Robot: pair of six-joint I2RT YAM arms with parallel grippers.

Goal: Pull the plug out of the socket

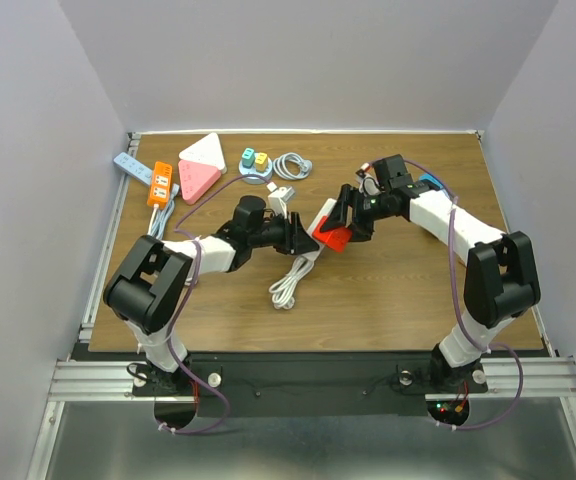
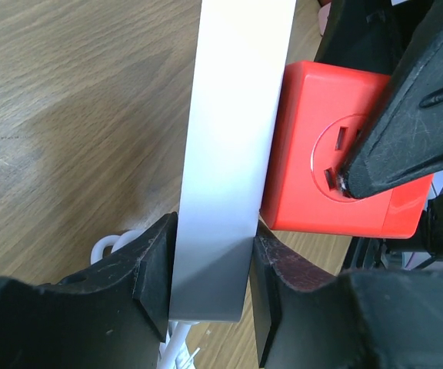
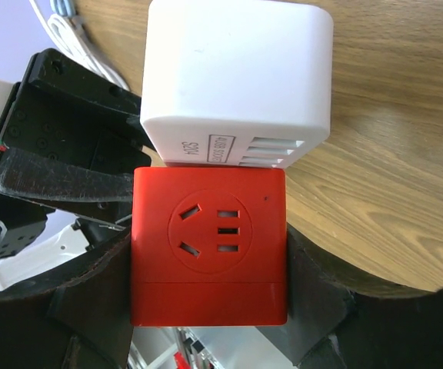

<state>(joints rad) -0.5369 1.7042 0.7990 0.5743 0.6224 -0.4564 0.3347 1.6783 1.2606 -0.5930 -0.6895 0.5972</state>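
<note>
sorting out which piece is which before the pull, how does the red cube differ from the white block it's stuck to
The red cube has sharp edges; the white block has rounded corners. The red cube's facing side has socket holes inside a circle; the white block's has a printed label and slots. The red cube sits in the right gripper, the white block in the left gripper. Both are boxy plastic, pressed together.

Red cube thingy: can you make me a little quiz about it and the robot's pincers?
1. Which pincer is shut on the red plastic cube plug? A left, B right, C neither.
2. True or false: the white plastic block socket lies loose, with nothing holding it.
3. Fill the gap: the left pincer grips the ____ socket.
Key: 1 B, the right pincer; 2 false; 3 white.
</note>
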